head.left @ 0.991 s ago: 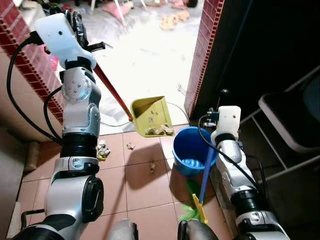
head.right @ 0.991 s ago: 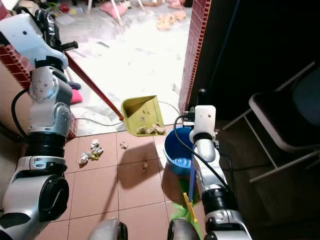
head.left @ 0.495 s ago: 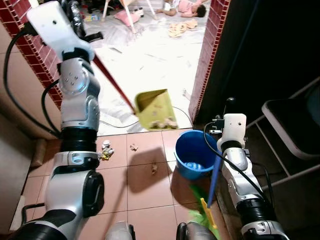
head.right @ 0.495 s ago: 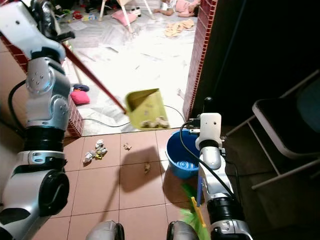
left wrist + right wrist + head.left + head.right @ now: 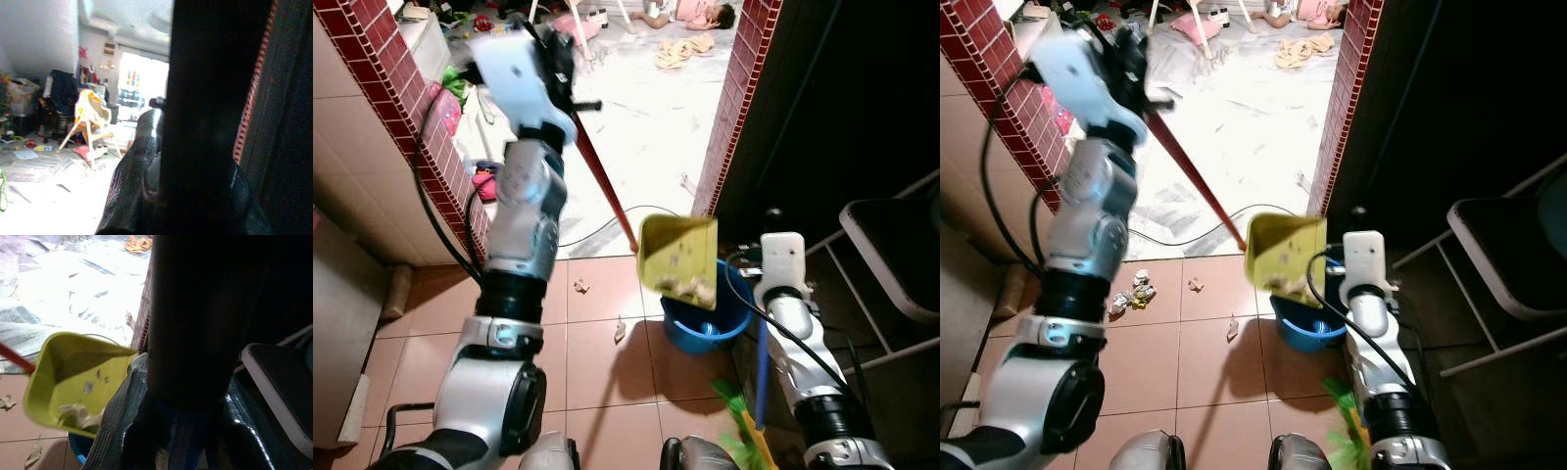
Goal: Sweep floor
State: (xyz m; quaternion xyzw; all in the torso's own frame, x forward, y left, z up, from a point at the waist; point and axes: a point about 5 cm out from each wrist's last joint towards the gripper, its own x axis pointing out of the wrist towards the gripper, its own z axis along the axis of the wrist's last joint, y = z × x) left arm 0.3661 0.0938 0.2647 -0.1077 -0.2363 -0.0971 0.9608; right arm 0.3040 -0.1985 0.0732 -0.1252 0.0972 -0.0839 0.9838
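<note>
Crumpled paper scraps [image 5: 1131,292] lie on the tiled floor [image 5: 587,362]. The left claw [image 5: 558,73], raised high, is clenched on the red handle [image 5: 604,186] of the yellow dustpan [image 5: 678,257], tilted with litter above the blue bucket [image 5: 705,318]. The right claw [image 5: 176,421] grips the blue broom handle [image 5: 761,367].

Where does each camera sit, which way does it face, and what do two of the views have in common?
Left eye: on the head, looking down at the floor; both silver arms show, the left gripper raised on the red handle.
Right eye: beside it, same scene; dustpan over the bucket.
Left wrist: along its fingers toward a bright, cluttered room.
Right wrist: along its fingers toward the dustpan and a chair.
Shared: the right wrist and both eye views show the yellow dustpan with litter in it.
</note>
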